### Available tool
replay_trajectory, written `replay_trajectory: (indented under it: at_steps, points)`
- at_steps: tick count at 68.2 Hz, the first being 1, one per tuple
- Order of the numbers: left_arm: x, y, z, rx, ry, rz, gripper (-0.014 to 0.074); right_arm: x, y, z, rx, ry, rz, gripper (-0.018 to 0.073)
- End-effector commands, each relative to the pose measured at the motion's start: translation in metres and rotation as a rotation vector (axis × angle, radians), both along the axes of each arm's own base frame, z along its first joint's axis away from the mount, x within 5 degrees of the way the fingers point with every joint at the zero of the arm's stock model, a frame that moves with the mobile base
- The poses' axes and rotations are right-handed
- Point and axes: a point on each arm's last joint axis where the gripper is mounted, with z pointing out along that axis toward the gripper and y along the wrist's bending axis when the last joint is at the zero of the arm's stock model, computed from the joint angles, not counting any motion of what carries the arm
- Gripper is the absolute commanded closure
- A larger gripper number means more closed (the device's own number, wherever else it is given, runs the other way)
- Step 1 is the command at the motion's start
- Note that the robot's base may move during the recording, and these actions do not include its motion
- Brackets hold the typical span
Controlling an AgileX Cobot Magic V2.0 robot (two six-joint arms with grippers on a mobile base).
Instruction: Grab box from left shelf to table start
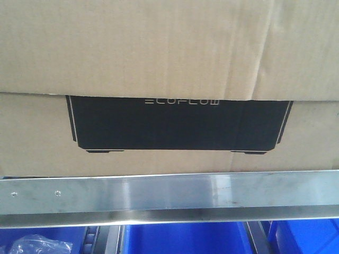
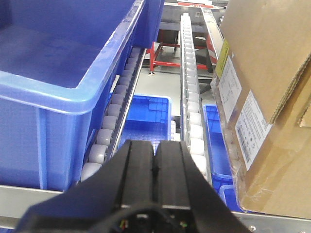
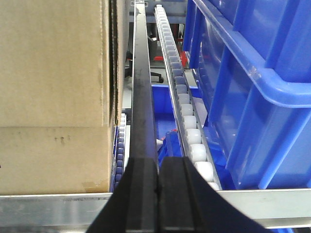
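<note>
box: box (image 1: 169, 63) sits on the left shelf, front face hard up to the front rail (image 1: 169, 196), black ECOFLOW panel facing out.
long axis: runs along the rail and is wider than the front view, so I read this as a two-arm side squeeze.
box vs jaws: it lies between the arms. It's to the right of the left gripper (image 2: 156, 148) and to the left of the right gripper (image 3: 158, 162).
jaws: both pairs are closed, pads together, nothing held.
nearer arm: neither obviously. Both wrists sit at the rail, one per box side, not touching cardboard.
left side room: printed labels (image 2: 252, 126) on that wall. One roller lane (image 2: 192, 97) lies between box and left blue bin (image 2: 58, 73), so the slot is narrow.
right side room: dark divider bar (image 3: 143, 111) just beside the box corner, then a roller lane (image 3: 182, 107), then the right blue bin (image 3: 252, 97). Tighter here, I think.
edges: the rail stands proud in front, so the box likely needs lifting over it.
below: lower blue bins (image 1: 180, 241) under the shelf.
table: not in view.
</note>
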Motion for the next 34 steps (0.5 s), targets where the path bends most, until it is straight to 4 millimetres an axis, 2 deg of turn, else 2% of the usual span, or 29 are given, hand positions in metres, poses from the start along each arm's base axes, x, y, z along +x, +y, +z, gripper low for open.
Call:
replay_trajectory:
  at_steps: [1, 34]
  points:
    - [-0.0017, -0.0006, 0.0107, 0.007, -0.116, -0.005, 0.0694, -0.0003, 0.0, 0.0082, -0.007, -0.099, -0.002, 0.0491]
    - [-0.0017, -0.0006, 0.0111, 0.007, -0.12, -0.006, 0.0694, -0.0003, 0.0, 0.0082, -0.007, -0.099, -0.002, 0.0491]
